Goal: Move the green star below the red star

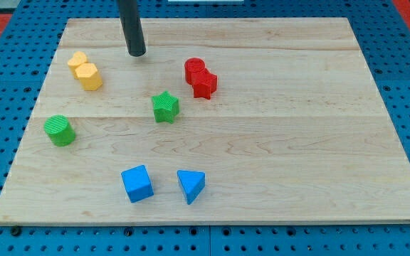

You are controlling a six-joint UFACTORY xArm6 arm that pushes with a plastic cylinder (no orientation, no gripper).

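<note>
The green star (165, 107) lies near the middle of the wooden board (297, 142). The red star (205, 84) sits up and to its right, touching a red cylinder (194, 69) just above it. My tip (137, 53) stands on the board near the view's top, up and left of the green star and well left of the red blocks. It touches no block.
Two yellow blocks (85, 71) lie together at the upper left. A green cylinder (60, 131) is at the left. A blue cube (137, 183) and a blue triangle (191, 185) lie near the bottom. Blue pegboard surrounds the board.
</note>
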